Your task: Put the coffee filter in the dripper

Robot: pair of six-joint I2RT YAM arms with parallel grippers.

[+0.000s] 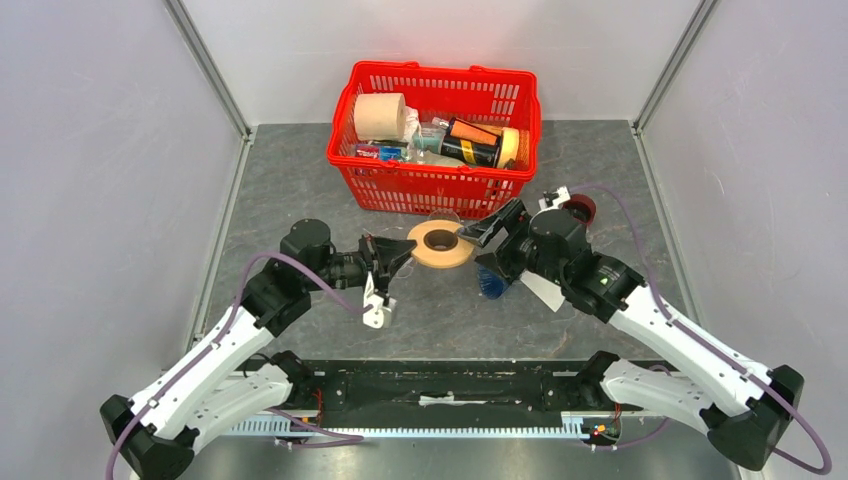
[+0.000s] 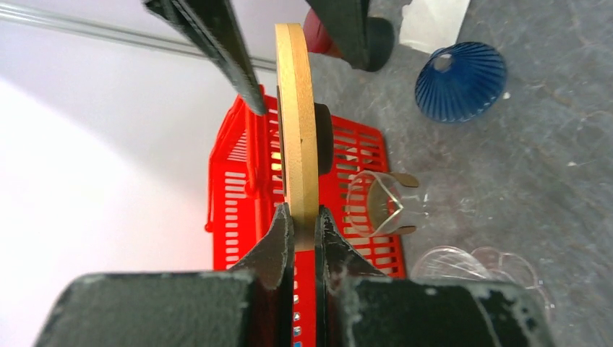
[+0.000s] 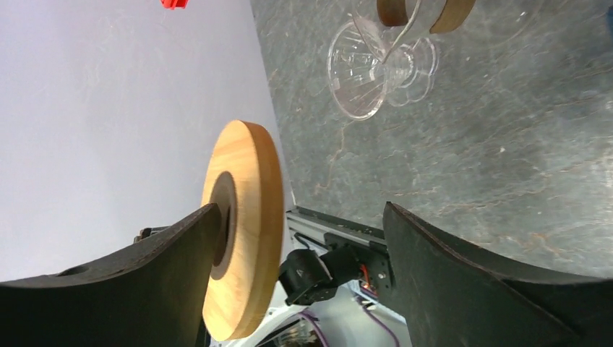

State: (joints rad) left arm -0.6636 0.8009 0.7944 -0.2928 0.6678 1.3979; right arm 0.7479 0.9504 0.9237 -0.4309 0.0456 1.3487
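Left gripper (image 2: 300,220) is clamped on the rim of the wooden ring (image 2: 296,108), holding it face-up off the table. Right gripper (image 3: 302,217) is wide open, its jaws straddling the ring's opposite edge with one pad close to the face, gripping nothing. The white coffee filter (image 2: 436,20) lies flat on the table past the ring on the right arm's side, next to the blue dripper (image 2: 460,81), untouched. The clear dripper (image 3: 369,69) sits near the ring. Risks: if the left lets go before the right closes, the ring drops onto the glass. The right arm is held well above the filter. Can't tell which dripper is the target.
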